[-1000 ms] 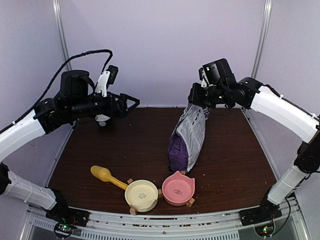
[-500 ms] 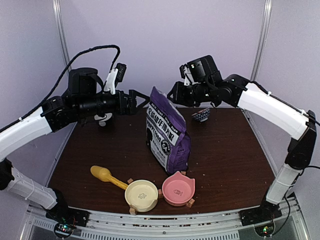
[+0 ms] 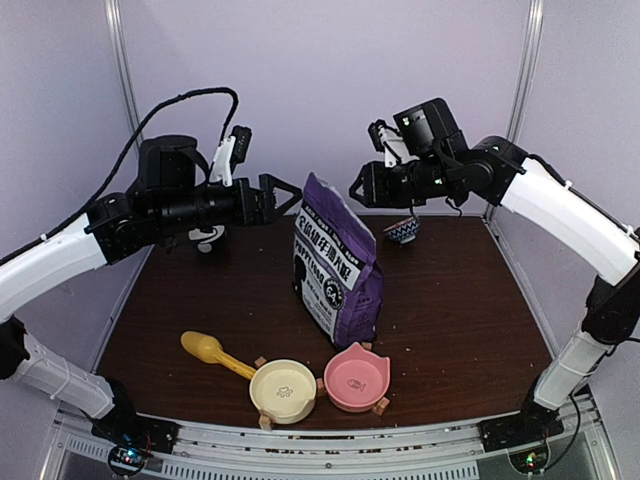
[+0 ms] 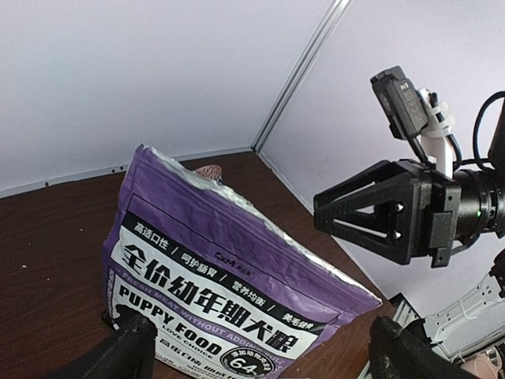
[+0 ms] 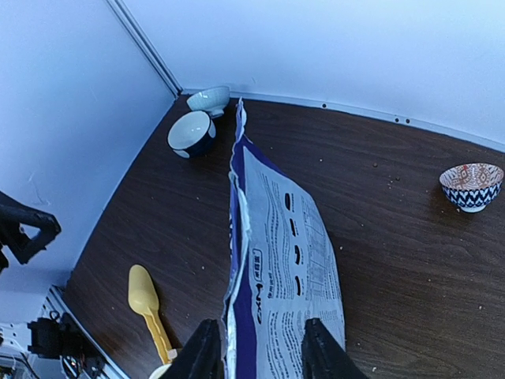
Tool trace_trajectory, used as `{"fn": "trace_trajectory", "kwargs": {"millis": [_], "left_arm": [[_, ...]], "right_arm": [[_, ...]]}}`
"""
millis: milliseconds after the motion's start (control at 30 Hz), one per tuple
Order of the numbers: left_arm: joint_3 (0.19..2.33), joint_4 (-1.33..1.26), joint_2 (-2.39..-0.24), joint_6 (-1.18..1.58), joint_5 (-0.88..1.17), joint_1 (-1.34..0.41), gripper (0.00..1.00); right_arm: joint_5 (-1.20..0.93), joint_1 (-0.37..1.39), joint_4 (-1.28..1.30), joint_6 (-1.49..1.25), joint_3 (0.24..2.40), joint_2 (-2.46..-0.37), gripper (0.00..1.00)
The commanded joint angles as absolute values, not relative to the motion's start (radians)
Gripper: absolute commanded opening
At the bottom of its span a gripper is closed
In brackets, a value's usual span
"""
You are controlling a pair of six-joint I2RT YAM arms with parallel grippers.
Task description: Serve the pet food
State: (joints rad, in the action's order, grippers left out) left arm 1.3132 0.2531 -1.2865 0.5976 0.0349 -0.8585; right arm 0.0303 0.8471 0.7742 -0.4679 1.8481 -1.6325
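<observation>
The purple "PUPPY FOOD" bag (image 3: 335, 270) stands upright mid-table, its top edge opened. The pet food is hidden inside it. My left gripper (image 3: 285, 197) hovers wide open just left of the bag's top. In the left wrist view the printed front of the bag (image 4: 229, 260) fills the space beyond the left gripper (image 4: 264, 351). My right gripper (image 3: 362, 190) is open, up and to the right of the bag's top, holding nothing. From the right wrist, the bag's grey back (image 5: 292, 268) lies below the right gripper (image 5: 260, 355).
A yellow scoop (image 3: 210, 350) lies front left, beside a cream bowl (image 3: 283, 390) and a pink bowl (image 3: 356, 377). A small patterned bowl (image 3: 402, 231) sits at the back right. Two more bowls (image 5: 192, 133) stand in the back left corner.
The bag hung from the shut right gripper a second ago; it now stands upright nearer the middle. The right gripper has opened and let go. The left gripper moved in toward the bag's top.
</observation>
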Motion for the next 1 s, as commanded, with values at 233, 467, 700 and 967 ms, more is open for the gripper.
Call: {"fn": "trace_trajectory", "kwargs": {"millis": [233, 467, 700, 967], "left_arm": [[1.305, 0.194, -1.301, 0.620, 0.042, -0.861, 0.98], [1.304, 0.198, -1.297, 0.620, 0.040, -0.861, 0.98], [1.302, 0.198, -1.295, 0.619, 0.038, -0.861, 0.98], [1.296, 0.201, -1.282, 0.619, 0.031, -0.861, 0.98]], "right_arm": [[0.018, 0.883, 0.887, -0.410, 1.928, -1.672, 0.28], [0.045, 0.884, 0.895, -0.400, 1.976, -1.713, 0.24], [0.072, 0.884, 0.923, -0.390, 2.054, -1.769, 0.21], [0.132, 0.882, 0.954, -0.410, 2.088, -1.806, 0.15]]}}
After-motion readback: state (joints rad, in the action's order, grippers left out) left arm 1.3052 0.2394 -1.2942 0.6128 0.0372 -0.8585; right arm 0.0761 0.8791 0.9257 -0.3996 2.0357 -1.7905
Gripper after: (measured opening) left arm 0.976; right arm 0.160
